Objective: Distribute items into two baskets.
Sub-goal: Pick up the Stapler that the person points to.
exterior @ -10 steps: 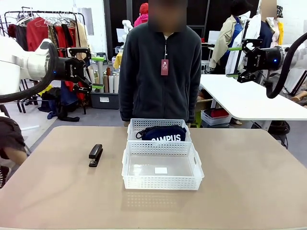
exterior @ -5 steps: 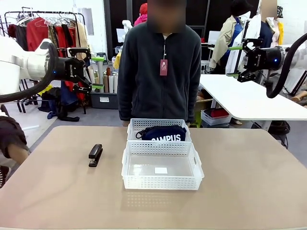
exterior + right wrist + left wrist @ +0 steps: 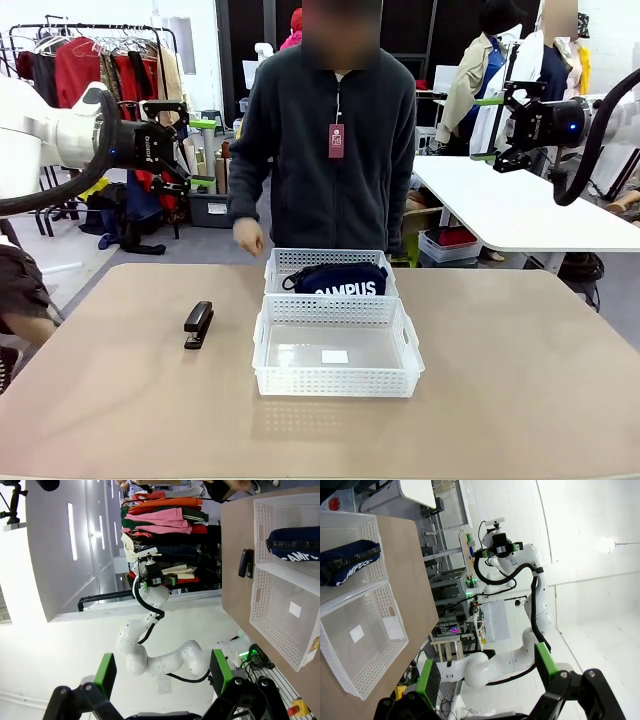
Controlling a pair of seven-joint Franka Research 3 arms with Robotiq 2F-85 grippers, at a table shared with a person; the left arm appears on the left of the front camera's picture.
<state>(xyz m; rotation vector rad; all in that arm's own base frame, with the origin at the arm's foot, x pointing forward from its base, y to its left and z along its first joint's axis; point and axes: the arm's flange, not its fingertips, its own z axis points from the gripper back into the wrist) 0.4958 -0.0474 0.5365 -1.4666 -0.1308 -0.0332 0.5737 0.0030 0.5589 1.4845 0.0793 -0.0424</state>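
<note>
A black stapler (image 3: 198,324) lies on the tan table left of the two white lattice baskets. The far basket (image 3: 290,260) holds the navy "CAMPUS" pouch (image 3: 338,278). The near basket (image 3: 337,346) holds nothing but a white sticker on its bottom. A person stands behind the table, one hand (image 3: 248,238) reaching down toward its far edge. My left gripper (image 3: 200,152) hangs open, high at the left. High at the right, my right gripper (image 3: 490,128) is open too. The left wrist view shows pouch (image 3: 347,562) and near basket (image 3: 360,650); the right wrist view shows stapler (image 3: 246,563) and pouch (image 3: 295,544).
The table (image 3: 520,380) has wide free surface on both sides of the baskets. A second white table (image 3: 510,205) stands behind at the right. A clothes rack (image 3: 100,60) stands at the back left.
The person's arm has swung out and the hand now hangs near the table's far edge, left of the far basket. Both arms have stayed still.
</note>
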